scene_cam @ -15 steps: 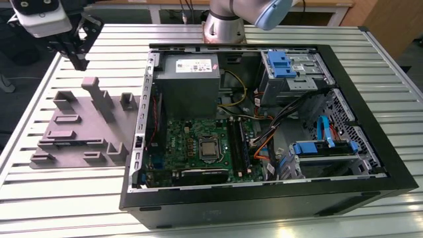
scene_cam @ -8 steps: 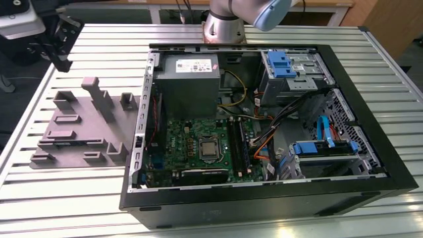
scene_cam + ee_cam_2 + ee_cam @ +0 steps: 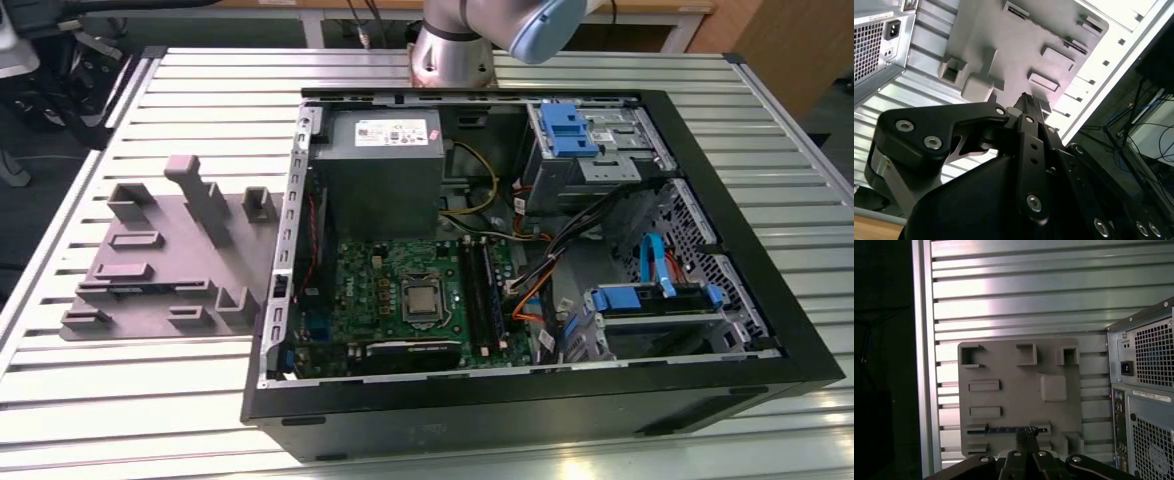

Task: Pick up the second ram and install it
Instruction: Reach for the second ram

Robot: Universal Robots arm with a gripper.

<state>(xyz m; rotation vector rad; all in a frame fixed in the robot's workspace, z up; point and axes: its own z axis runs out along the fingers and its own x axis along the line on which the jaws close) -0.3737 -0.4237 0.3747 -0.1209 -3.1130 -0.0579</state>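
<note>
The gripper [image 3: 1027,436] hangs high over the grey fixture [image 3: 1019,390] and points down at it. Its jaws are together, with nothing between them. The second ram [image 3: 1004,430] stands on its edge in a long slot near one edge of the fixture, and the fingertips [image 3: 1026,101] line up with it from above but stay well apart from it. In the exterior view, the arm's base [image 3: 451,55] stands at the far edge of the table [image 3: 134,400]. The open computer case [image 3: 534,400] sits just beside the fixture, with the green board [image 3: 360,290] inside.
</note>
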